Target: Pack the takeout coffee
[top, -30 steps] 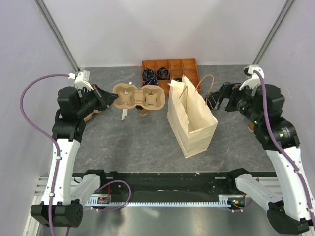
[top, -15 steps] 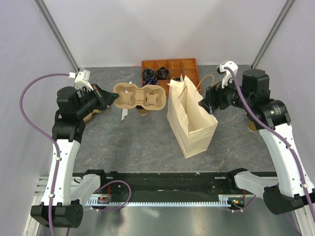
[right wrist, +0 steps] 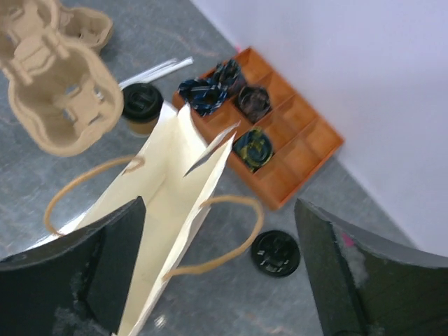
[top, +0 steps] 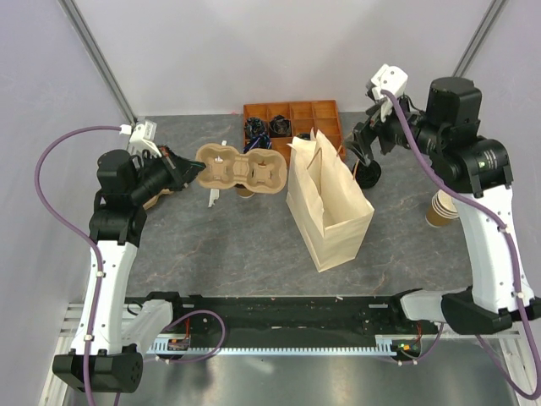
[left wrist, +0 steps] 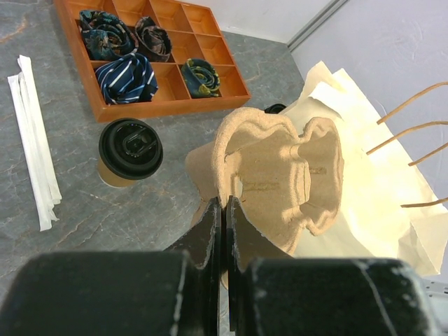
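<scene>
Over the last second the right gripper [right wrist: 218,206] has been raised a little from an already high place between the paper bag [top: 330,211] and the right edge, and carried toward the far edge, slightly to the left. It now hangs high beside the far end of the bag, its fingers spread wide with nothing between them. By this move a stack of lidless cups [top: 439,207] near the right edge has been uncovered. The left gripper [left wrist: 224,210] has hardly been moved. Its fingers are pressed together on the rim of the cup carrier [left wrist: 280,175], which is held in the air beside the bag, toward the far edge.

The takeout coffee [left wrist: 129,148] is not yet gripped. It stands upright near the middle of the far edge, just in front of the orange tray [top: 292,112], and in the top view it is mostly hidden under the carrier. It is judged that the packing has not really begun, and that the right arm is only being brought into position.

Rolled ties [left wrist: 126,77] are kept in some compartments of the tray. White wrapped straws [left wrist: 35,140] lie near the coffee, on its side toward the left edge. A second black lid [right wrist: 275,252] is seen between the bag and the far right corner; whether a cup is under it cannot be told. The carrier hanging over the coffee is likely to hinder a reach from above.
</scene>
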